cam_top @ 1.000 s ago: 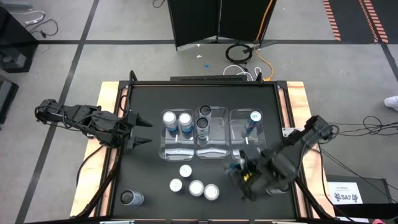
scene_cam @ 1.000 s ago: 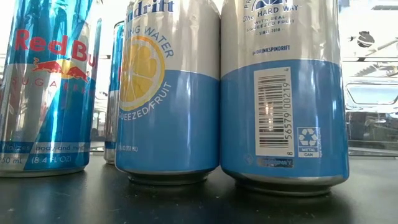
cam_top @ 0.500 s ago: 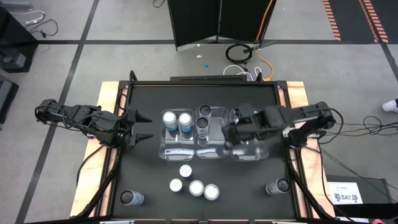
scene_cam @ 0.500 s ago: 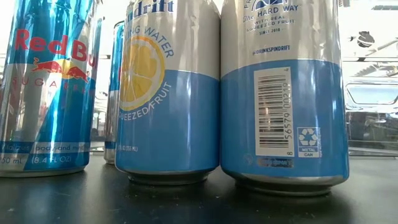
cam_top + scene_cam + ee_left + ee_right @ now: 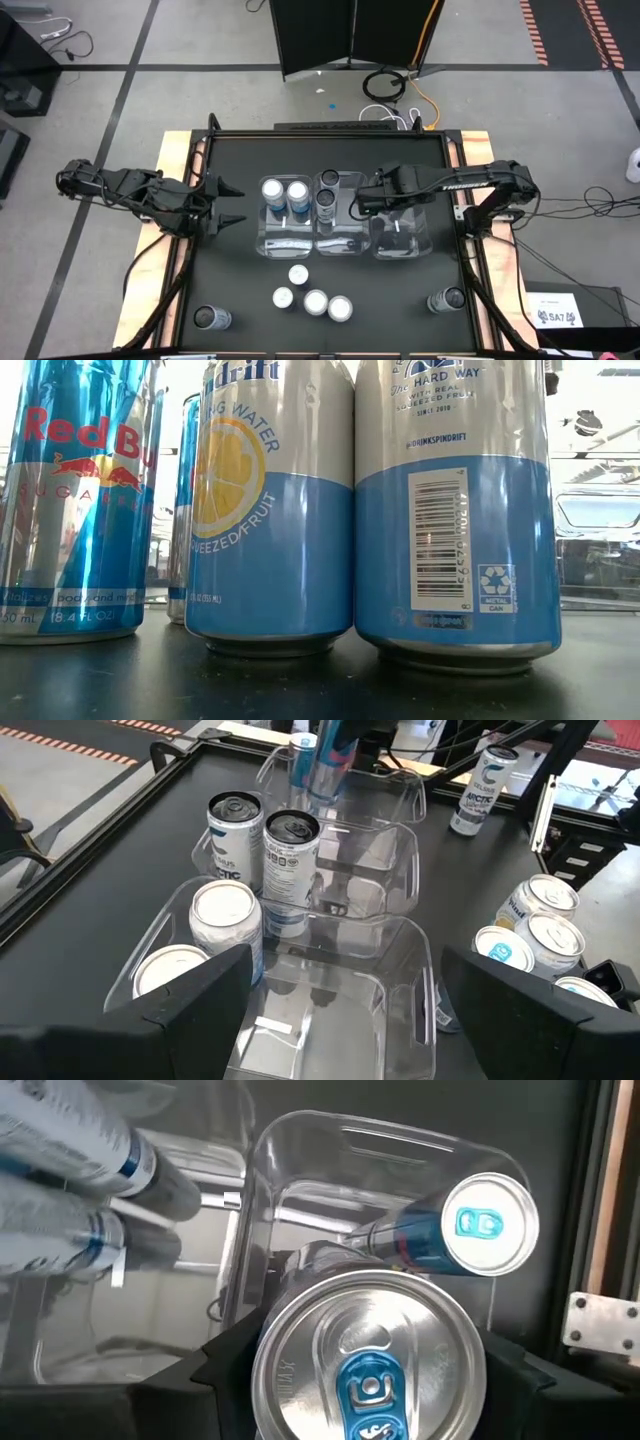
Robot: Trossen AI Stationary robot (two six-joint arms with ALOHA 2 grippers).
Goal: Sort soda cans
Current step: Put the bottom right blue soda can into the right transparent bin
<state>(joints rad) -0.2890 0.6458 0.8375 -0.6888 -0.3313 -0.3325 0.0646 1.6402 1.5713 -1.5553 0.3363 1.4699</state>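
Observation:
My right gripper (image 5: 368, 200) hangs over the right clear bin (image 5: 400, 240), shut on a silver-topped soda can with a blue tab (image 5: 370, 1360). One soda can (image 5: 488, 1222) stands upright in that bin below it. The middle bin (image 5: 335, 240) holds two dark cans (image 5: 290, 850), and the left bin (image 5: 280, 238) two white-topped cans (image 5: 284, 192). Several loose cans (image 5: 316, 300) stand near the table's near edge. My left gripper (image 5: 228, 205) waits open at the table's left, touching nothing. My right gripper pinches the can's upper side wall (image 5: 263, 1370) between its two fingers (image 5: 225, 1375), one on each side just below the top rim. The fingers come from above, pointing steeply down. The can hangs top up, slightly tilted, clear above the right bin (image 5: 322, 765).
A dark can (image 5: 210, 318) stands at the near left corner and another can (image 5: 447, 299) at the near right. The table has a raised dark rim (image 5: 330, 134). Bare table lies between the bins and the left gripper.
My right gripper has swung from the near right corner toward the far edge with the can, rolling as it went, and now hangs over the right bin. The can at the near right has come into view behind it. My left gripper has kept its place.

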